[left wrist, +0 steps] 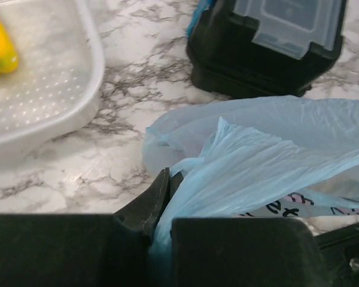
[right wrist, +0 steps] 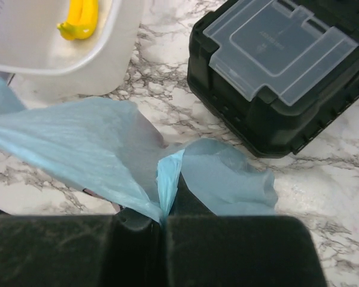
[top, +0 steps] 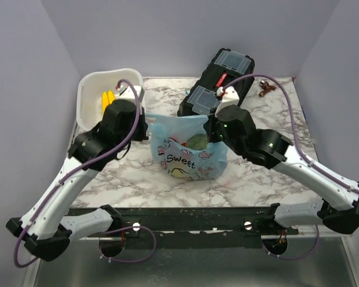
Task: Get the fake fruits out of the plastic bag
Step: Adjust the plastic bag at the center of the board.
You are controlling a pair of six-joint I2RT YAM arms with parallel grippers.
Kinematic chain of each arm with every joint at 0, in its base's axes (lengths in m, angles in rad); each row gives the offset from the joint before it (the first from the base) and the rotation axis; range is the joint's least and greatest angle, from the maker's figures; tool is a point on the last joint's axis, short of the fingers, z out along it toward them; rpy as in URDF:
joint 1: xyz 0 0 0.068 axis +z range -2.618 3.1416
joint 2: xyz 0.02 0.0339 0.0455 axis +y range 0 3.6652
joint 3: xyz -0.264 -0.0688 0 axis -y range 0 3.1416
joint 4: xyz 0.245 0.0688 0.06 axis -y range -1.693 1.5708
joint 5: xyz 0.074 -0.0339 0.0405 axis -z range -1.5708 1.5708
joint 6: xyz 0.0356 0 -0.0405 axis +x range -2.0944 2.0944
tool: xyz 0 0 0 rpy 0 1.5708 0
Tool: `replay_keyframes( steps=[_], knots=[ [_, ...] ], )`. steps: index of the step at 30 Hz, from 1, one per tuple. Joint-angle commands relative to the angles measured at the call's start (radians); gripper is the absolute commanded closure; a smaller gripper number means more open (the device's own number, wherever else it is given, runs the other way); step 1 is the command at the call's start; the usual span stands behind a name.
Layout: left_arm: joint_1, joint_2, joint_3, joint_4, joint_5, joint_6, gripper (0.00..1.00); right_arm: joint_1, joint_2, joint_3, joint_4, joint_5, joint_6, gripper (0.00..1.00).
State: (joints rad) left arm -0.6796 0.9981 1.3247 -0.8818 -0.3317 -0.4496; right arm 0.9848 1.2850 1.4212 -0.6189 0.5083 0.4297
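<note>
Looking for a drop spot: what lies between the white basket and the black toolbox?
Only bare marble table between basket and toolbox, shown in the right wrist view.

Left arm reaches in from 7 o'clock, right arm from 5 o'clock; left gripper and right gripper each clamp the plastic bag.

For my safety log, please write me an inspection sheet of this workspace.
Surface: marble table, no spill seen.
Job's things: bag in the middle, mouth open; fruits showing inside it.
Clutter: white basket holding yellow pieces; black toolbox behind the bag; small brown thing far right, too small to tell.
Grippers: left gripper and right gripper each shut on a bag edge.
Cables: purple cable loops over each arm, no snag seen.
Surroundings: plain walls, nothing else seen.
</note>
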Motion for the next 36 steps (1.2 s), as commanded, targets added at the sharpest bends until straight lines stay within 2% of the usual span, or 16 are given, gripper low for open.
replay_keyframes(
  steps=[1,3,6,8,11,15,17,19,21,22,24,25,27,29,32,36],
  knots=[
    [0.081,0.193,0.256,0.071,0.326,0.155,1.0,-0.011,-0.103,0.084,-0.084,0.039,-0.075,0.99],
    [0.089,0.283,0.383,0.048,0.447,0.151,1.0,-0.01,-0.124,0.102,-0.132,0.104,-0.096,0.99],
    [0.089,0.396,0.541,-0.009,0.492,0.149,1.0,-0.01,-0.173,0.054,-0.13,0.126,-0.103,0.99],
    [0.093,0.415,0.538,-0.007,0.476,0.163,1.0,-0.011,-0.194,-0.002,-0.095,0.015,-0.1,0.99],
    [0.113,0.415,0.469,-0.015,0.423,0.221,1.0,-0.009,-0.203,-0.09,-0.017,-0.283,-0.09,0.99],
    [0.178,0.406,0.34,-0.033,0.299,0.309,1.0,-0.006,-0.239,-0.323,0.299,-0.737,-0.015,0.96],
    [0.222,0.403,0.271,-0.031,0.261,0.343,1.0,-0.006,-0.226,-0.385,0.388,-0.789,0.049,0.9],
    [0.26,0.402,0.209,-0.028,0.225,0.356,1.0,-0.001,-0.186,-0.383,0.346,-0.725,0.079,0.73],
    [0.274,0.39,0.169,-0.02,0.215,0.345,1.0,0.001,-0.151,-0.342,0.213,-0.586,0.096,0.71],
    [0.275,0.378,0.154,-0.011,0.228,0.342,1.0,0.002,-0.138,-0.316,0.147,-0.5,0.105,0.66],
    [0.275,0.354,0.13,-0.005,0.261,0.322,1.0,0.003,-0.122,-0.262,-0.021,-0.357,0.114,0.5],
    [0.275,0.343,0.119,0.001,0.269,0.315,1.0,0.006,-0.123,-0.243,-0.078,-0.322,0.114,0.38],
    [0.275,0.311,0.087,0.021,0.273,0.3,1.0,0.01,-0.161,-0.228,-0.147,-0.309,0.11,0.2],
    [0.275,0.288,0.06,0.033,0.281,0.289,1.0,0.011,-0.211,-0.228,-0.195,-0.315,0.124,0.08],
    [0.275,0.269,0.028,0.048,0.289,0.27,1.0,0.012,-0.251,-0.222,-0.29,-0.331,0.158,0.02],
    [0.275,0.263,-0.001,0.077,0.289,0.245,1.0,0.011,-0.312,-0.27,-0.293,-0.377,0.188,0.02]
  ],
)
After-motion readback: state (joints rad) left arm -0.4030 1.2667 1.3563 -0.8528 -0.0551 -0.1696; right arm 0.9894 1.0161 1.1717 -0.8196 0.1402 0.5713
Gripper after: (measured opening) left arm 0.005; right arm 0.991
